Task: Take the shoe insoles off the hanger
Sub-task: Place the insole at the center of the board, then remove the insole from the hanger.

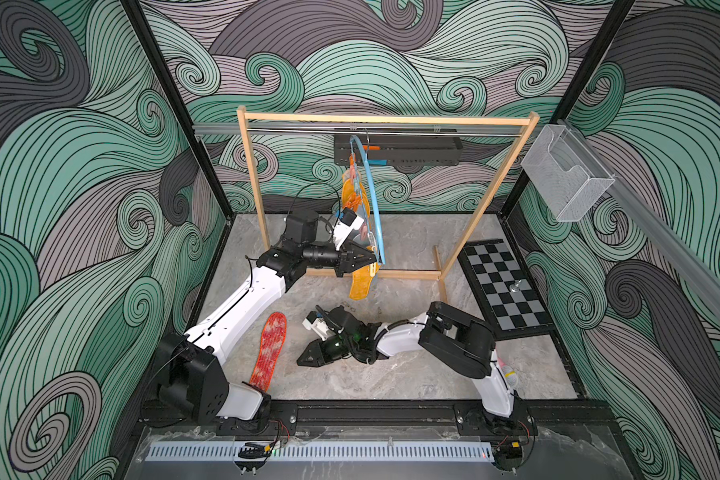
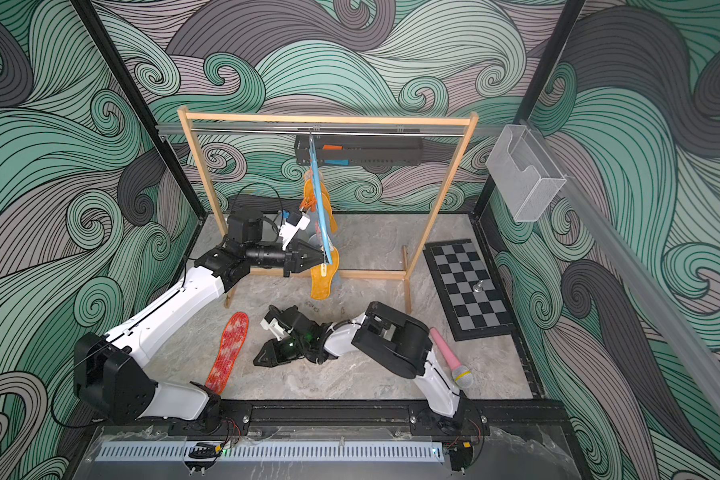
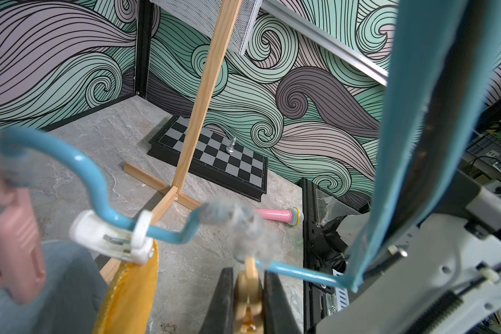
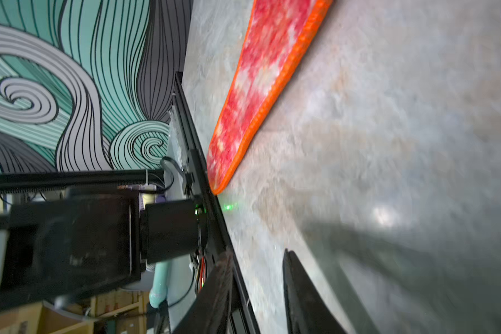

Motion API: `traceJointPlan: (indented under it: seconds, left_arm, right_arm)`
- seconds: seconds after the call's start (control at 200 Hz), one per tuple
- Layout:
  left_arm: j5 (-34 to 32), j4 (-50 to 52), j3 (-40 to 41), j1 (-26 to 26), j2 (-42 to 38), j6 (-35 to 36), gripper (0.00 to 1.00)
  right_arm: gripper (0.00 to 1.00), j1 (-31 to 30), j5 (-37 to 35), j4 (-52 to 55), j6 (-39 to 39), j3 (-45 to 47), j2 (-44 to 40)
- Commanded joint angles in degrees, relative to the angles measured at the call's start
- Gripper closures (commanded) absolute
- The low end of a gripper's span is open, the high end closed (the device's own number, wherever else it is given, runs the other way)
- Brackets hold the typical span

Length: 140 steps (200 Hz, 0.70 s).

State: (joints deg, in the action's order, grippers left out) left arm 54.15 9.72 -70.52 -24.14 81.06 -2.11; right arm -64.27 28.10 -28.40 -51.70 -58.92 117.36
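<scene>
Insoles (image 1: 354,193) hang in a bunch from the light blue hanger (image 1: 372,195), which is hooked on the rod of the wooden rack (image 1: 387,119). The left gripper (image 1: 371,259) reaches in at the hanger's lower end, jaws pressed together on a pale orange clip (image 3: 248,292). Just beside it a white clip (image 3: 110,235) pinches an orange insole (image 3: 128,292), with a grey-blue insole (image 3: 64,283) next along. One red-white mottled insole (image 1: 271,351) lies flat on the table (image 1: 391,374), off the hanger, between the left arm's base and the right gripper (image 1: 302,358). That gripper sits low over the table, well below the hanger, fingers slightly apart with nothing between them.
</scene>
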Motion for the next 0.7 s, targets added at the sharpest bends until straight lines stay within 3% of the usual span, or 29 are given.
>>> traceJointPlan:
  seconds: [0.0,0.225,0.475,0.51,0.585,0.695]
  left_arm:
    - [-0.81,1.28,-0.85,0.30,-1.03,0.79,0.96]
    - [-1.29,1.47,-0.63,0.40,-1.67,0.97,0.95]
    - [-1.15,1.75,-0.76,0.44,-1.55,0.79,0.95]
    - [-1.09,1.75,-0.76,0.42,-1.60,0.80,0.95]
    - [-1.09,1.81,-0.67,0.44,-1.66,0.87,0.95]
    - [-1.10,1.88,-0.43,0.50,-1.70,0.96,0.95]
  right_arm:
    - [0.66,0.10,-0.63,-5.37,3.80,8.07,-6.19]
    - [0.65,-0.25,-2.31,-5.09,15.91,25.51,-22.32]
    - [0.61,1.07,-10.59,8.74,36.98,37.48,-53.82]
    - [0.57,1.71,-12.74,8.57,39.38,39.70,-58.98]
    - [0.35,2.94,-19.45,8.30,43.75,44.30,-71.50]
    - [0.27,5.58,-25.90,9.43,48.77,49.50,-88.79]
